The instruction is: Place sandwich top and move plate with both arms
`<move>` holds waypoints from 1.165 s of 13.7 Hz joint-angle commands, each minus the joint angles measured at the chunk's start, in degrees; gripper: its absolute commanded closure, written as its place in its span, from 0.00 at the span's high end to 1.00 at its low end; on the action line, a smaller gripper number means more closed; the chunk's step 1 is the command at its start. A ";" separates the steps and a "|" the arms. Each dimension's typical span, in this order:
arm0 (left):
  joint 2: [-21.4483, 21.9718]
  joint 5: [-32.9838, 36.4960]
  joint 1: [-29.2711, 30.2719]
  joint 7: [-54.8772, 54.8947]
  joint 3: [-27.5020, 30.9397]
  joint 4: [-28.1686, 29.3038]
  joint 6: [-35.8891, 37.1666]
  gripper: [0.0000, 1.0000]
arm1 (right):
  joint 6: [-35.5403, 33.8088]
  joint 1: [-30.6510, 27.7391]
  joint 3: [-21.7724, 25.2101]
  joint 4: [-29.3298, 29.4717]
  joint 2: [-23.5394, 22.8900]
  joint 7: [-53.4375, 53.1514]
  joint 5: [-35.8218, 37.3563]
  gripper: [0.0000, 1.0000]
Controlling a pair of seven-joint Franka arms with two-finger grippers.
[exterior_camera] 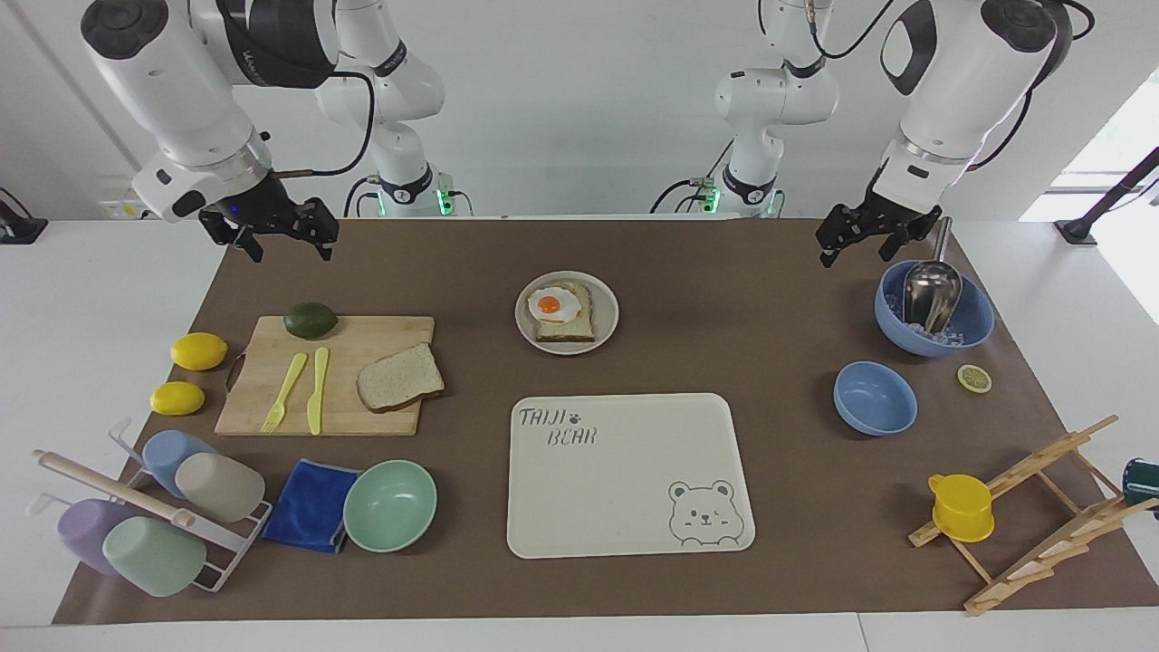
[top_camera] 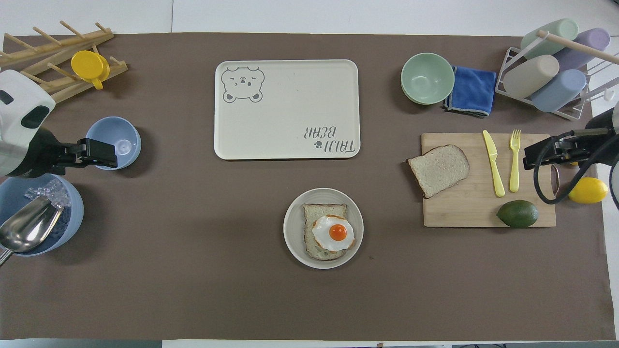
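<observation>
The sandwich top lay flat on the cutting board, at the board's edge closest to the plate, beside the yellow knife. The plate sat on the surface nearer the robots than the board, well apart from it, carrying toast and a fried egg. The right pincer hung in the air over the brown mat by the board's robot-side corner, open and empty. The left pincer hung open and empty, well apart from the board, toward the left arm's end.
</observation>
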State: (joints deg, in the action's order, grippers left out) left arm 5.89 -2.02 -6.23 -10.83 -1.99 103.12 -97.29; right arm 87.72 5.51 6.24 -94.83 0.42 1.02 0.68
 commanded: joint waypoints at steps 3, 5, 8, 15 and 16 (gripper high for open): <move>0.09 -0.71 0.08 0.46 0.06 -0.37 -0.89 1.00 | -0.18 -0.50 -0.18 -0.79 1.60 1.70 0.01 1.00; 0.09 -0.71 0.07 0.55 0.06 -0.11 -1.06 1.00 | -0.62 0.29 -0.61 -1.32 2.21 2.58 5.79 1.00; 0.17 -0.71 0.16 0.72 0.06 -0.03 -1.15 1.00 | 7.79 4.15 -1.14 -10.34 5.37 2.85 11.27 1.00; 0.17 -0.71 0.16 0.20 -0.03 0.15 -1.50 1.00 | 20.98 22.42 -1.58 -15.30 -8.05 -7.58 26.39 1.00; 0.17 -0.71 0.16 0.20 -0.03 0.15 -1.50 1.00 | 21.53 24.09 -1.58 -15.30 -9.98 -10.92 26.39 1.00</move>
State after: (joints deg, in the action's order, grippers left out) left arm 5.89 -2.02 -6.22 -10.83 -1.95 102.99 -97.93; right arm 107.36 27.26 4.42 -110.33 -6.37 -5.89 25.61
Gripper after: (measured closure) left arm 0.000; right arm 0.000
